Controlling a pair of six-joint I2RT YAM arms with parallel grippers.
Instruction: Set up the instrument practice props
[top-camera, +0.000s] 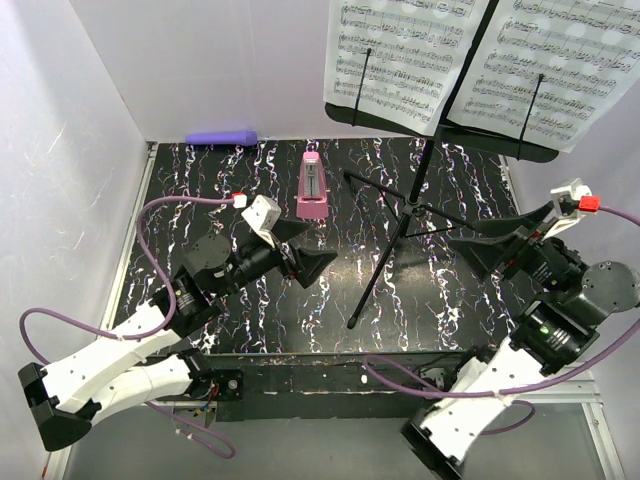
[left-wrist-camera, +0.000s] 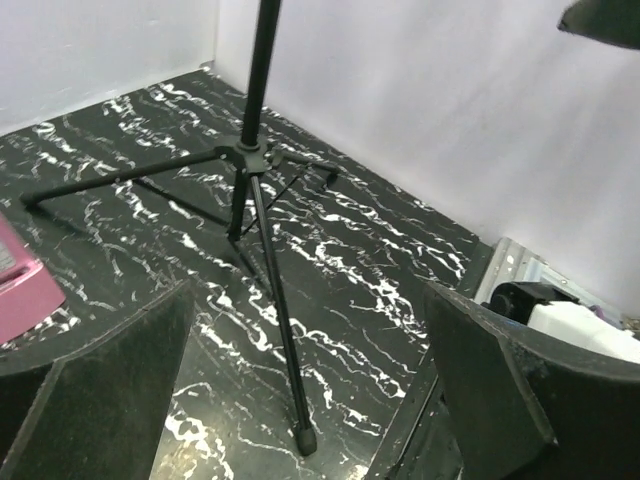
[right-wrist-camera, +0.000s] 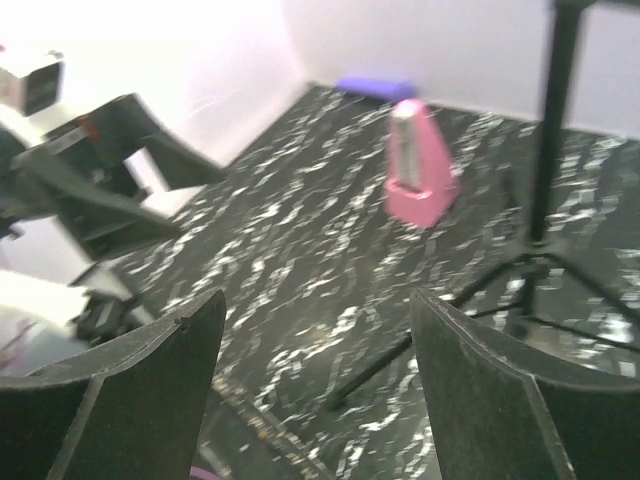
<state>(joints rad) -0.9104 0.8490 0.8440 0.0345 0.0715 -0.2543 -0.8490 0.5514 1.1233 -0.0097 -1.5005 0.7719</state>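
Observation:
The black music stand (top-camera: 414, 192) rests on its tripod at mid table, its desk (top-camera: 500, 140) at the top right. Two white sheet-music pages (top-camera: 400, 55) (top-camera: 545, 60) lie open on that desk under thin wire holders. Left of the stand, the pink metronome (top-camera: 312, 187) is upright. My left gripper (top-camera: 316, 244) is open just below the metronome, with nothing between its fingers. In the left wrist view a stand leg (left-wrist-camera: 275, 310) runs between the spread fingers of the left gripper (left-wrist-camera: 308, 292). At the right, my right gripper (top-camera: 490, 245) is open and empty beside the stand's legs. The right wrist view shows the right gripper (right-wrist-camera: 318, 300), the metronome (right-wrist-camera: 418, 165) and the stand pole (right-wrist-camera: 555, 120).
A purple cylinder (top-camera: 222, 137) lies at the back left against the wall; in the right wrist view the purple cylinder (right-wrist-camera: 375, 88) shows behind the metronome. White walls close in the black marbled tabletop (top-camera: 200, 185) on three sides. The tripod's legs (top-camera: 375, 275) spread across the middle.

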